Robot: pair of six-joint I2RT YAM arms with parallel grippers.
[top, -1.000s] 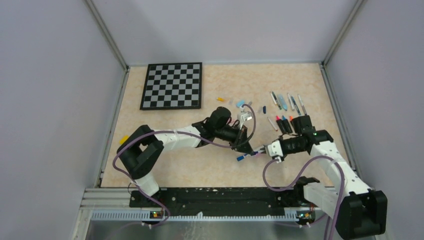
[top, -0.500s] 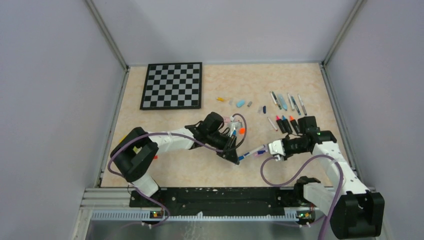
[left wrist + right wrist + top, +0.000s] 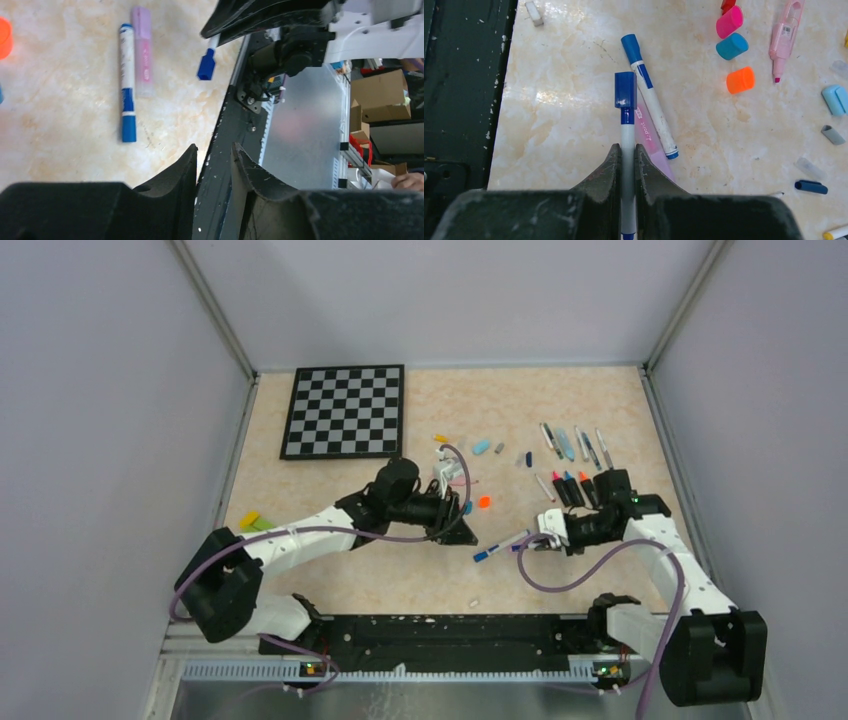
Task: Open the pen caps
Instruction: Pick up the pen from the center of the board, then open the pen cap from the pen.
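Note:
My right gripper [image 3: 626,147] is shut on a thin white pen, whose dark blue pen cap [image 3: 625,90] is on its far end. In the top view that gripper [image 3: 545,537] holds the pen low over the table, cap [image 3: 483,556] pointing left. My left gripper [image 3: 215,150] is open with nothing between its fingers; in the top view it [image 3: 465,530] hovers just left of the cap, apart from it. On the table under the held pen lie a blue-and-white pen [image 3: 649,110] and a lilac pen [image 3: 651,145]. Loose pink [image 3: 729,21], light blue [image 3: 732,46] and orange [image 3: 740,80] caps lie nearby.
A chessboard [image 3: 345,410] lies at the back left. Black markers [image 3: 570,490] and thin pens [image 3: 575,445] lie at the back right beside my right arm. A pink highlighter [image 3: 785,40] and more small caps [image 3: 835,99] are scattered mid-table. The black rail [image 3: 235,125] marks the near edge.
My left gripper has opened and drawn back to the left, away from the held pen's capped end. The right gripper has kept its grip on the pen.

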